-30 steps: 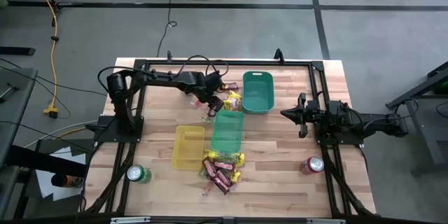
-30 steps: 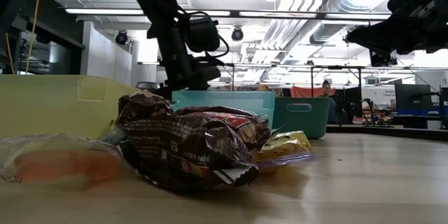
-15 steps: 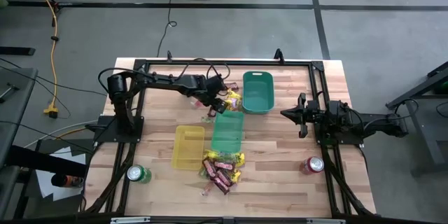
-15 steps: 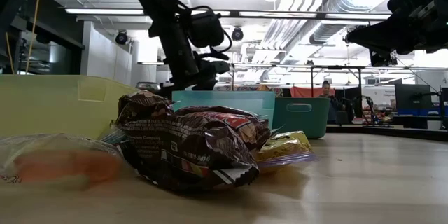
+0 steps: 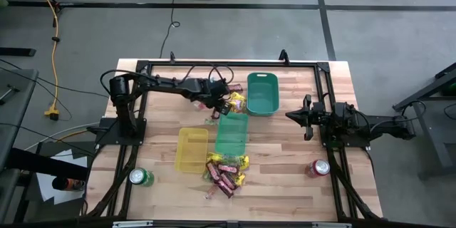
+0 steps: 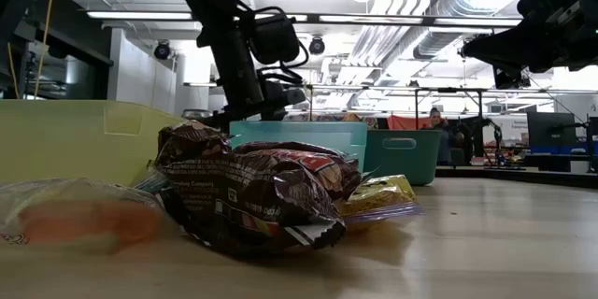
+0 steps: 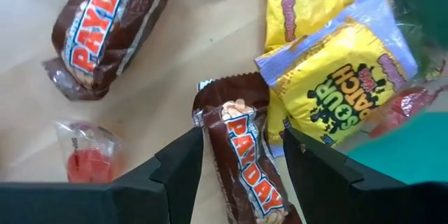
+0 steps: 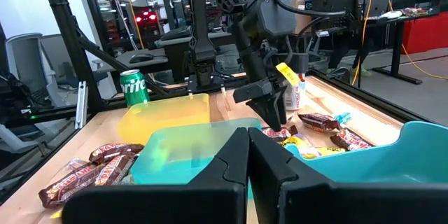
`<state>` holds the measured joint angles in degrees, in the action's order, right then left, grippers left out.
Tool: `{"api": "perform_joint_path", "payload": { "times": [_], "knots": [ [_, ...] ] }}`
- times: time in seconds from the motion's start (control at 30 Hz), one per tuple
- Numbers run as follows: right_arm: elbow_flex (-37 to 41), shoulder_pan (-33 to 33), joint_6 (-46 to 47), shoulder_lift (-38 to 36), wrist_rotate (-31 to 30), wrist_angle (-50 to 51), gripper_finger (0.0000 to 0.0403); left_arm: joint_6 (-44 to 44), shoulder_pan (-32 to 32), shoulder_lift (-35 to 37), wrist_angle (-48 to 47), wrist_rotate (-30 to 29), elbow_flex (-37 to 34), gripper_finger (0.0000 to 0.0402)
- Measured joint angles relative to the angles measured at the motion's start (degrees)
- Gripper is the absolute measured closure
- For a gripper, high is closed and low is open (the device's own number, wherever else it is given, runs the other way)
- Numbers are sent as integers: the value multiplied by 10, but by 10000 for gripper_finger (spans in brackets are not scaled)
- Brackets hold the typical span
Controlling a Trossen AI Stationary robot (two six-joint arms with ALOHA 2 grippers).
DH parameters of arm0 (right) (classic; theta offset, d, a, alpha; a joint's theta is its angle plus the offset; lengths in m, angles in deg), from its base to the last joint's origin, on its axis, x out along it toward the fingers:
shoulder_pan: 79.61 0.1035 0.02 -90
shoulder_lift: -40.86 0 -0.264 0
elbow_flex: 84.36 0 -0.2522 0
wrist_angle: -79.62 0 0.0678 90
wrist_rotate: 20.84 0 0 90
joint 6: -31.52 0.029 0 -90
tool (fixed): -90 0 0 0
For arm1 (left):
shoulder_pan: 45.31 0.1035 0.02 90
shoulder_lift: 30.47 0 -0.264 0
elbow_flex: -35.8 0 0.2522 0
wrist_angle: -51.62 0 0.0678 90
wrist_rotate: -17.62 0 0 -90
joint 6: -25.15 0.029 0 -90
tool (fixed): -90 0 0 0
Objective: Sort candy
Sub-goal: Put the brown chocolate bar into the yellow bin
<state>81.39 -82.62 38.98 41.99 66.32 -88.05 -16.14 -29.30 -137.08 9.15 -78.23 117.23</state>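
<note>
My left gripper [image 5: 221, 102] is open and points down over the far candy pile [image 5: 232, 101], which lies left of the far teal tray and behind the near one. In the left wrist view its fingers [image 7: 183, 161] stand on either side of a dark red-brown bar [image 7: 246, 155] lying flat on the wood. Around that bar lie a second bar [image 7: 105, 28], yellow packets [image 7: 343, 84] and a small red piece in clear wrap [image 7: 87, 157]. A second pile of bars and yellow packets [image 5: 226, 172] lies near the table's near edge. My right gripper [image 5: 295, 116] is shut and waits above the table's right side. My left gripper comes from above, pointing down, with its fingers across the red-brown bar's end [image 7: 231, 122]. The bar lies flat on the table between them. I cannot tell whether the fingers touch it.
A yellow tray [image 5: 191, 149] and a teal tray [image 5: 231, 132] sit side by side mid-table. Another teal tray [image 5: 262, 92] stands farther back. A green can [image 5: 140, 178] stands near the left near corner and a red can [image 5: 318, 168] on the right.
My left gripper has moved a little toward the table's right, over the far candy pile, and has turned slightly. The candy and trays lie as before.
</note>
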Motion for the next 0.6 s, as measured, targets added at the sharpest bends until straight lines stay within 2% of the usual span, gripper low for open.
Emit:
{"api": "perform_joint_path", "payload": {
  "times": [0.2, 0.4, 0.5, 0.6],
  "knots": [
    [0, 0, 0, 0, 0, 0, 402, -30, 0, 0, 23, 25, -25, 216],
    [0, 0, 0, 0, 0, 0, 402, -23, -2, 0, 46, 26, -26, 220],
    [0, 0, 0, 0, 0, 0, 402, -14, -4, 0, 51, 21, -26, 244],
    [0, 0, 0, 0, 0, 0, 402, -4, -8, 0, 51, 7, -26, 291]
  ]
}}
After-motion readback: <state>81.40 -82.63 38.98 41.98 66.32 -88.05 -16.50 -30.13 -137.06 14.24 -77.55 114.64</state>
